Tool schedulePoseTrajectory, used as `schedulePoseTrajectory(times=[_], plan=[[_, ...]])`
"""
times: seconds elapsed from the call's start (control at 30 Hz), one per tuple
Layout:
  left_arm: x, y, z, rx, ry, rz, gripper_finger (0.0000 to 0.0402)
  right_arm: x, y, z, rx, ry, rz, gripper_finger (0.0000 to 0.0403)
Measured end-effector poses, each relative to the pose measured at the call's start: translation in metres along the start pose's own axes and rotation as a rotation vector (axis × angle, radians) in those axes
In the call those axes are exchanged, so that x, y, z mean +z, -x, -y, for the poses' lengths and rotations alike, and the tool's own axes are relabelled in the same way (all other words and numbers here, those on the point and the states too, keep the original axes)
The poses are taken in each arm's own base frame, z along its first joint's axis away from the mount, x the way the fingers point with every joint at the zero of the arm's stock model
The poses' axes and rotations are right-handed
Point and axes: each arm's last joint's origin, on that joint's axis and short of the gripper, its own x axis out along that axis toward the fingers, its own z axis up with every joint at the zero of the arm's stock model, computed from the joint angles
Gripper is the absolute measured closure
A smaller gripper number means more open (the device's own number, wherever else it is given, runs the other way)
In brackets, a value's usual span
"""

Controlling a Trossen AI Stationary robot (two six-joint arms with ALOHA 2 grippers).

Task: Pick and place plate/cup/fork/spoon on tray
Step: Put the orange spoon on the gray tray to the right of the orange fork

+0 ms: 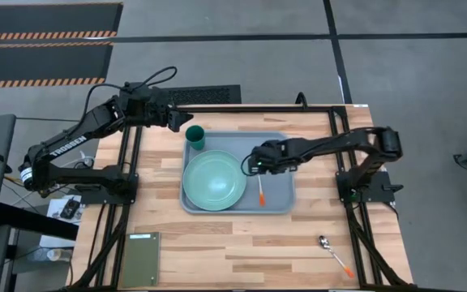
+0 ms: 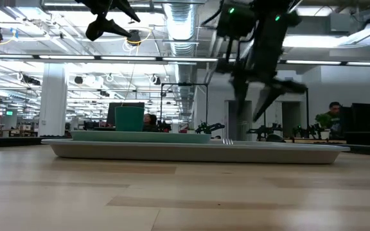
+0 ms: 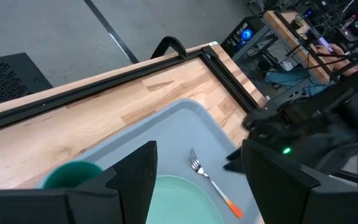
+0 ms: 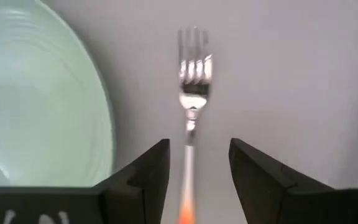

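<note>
The light blue-grey tray (image 1: 280,144) lies mid-table. On it rest the pale mint-green plate (image 1: 214,180), the dark teal cup (image 1: 195,136) standing upright at its far left corner, and the orange-handled fork (image 1: 261,191), lying flat right of the plate. The spoon (image 1: 335,253) lies on the table near the near right corner. My right gripper (image 4: 197,155) is open above the fork (image 4: 194,81), one finger on either side of the handle, not touching. My left gripper (image 3: 197,168) is open and raised just beyond the cup (image 3: 73,174).
A flat olive-green rectangle (image 1: 142,258) lies at the table's near left. Black frame rails run along the table's left, right and far edges (image 1: 250,107). Bare wood shows between the tray and the near edge.
</note>
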Motion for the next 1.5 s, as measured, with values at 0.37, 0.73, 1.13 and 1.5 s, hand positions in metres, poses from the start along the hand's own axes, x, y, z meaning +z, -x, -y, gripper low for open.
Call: schedulePoseTrajectory(times=[0.37,0.73,1.13,1.5], plan=[[0.000,0.000,0.000,-0.011,0.000,-0.006,0.0181,-0.068,0.094,0.052,-0.106,0.362,-0.277,0.0219],[0.000,0.000,0.000,-0.011,-0.001,-0.006,0.0181,-0.191,0.096,0.097,-0.041,0.419,-0.562,0.0204],[0.002,-0.012,-0.002,-0.006,0.006,-0.021,0.0181,-0.241,0.065,0.141,-0.075,0.375,-0.627,0.0206],[0.000,-0.022,-0.003,-0.014,0.016,-0.065,0.0181,-0.239,0.038,0.169,-0.114,0.346,-0.624,0.0218]])
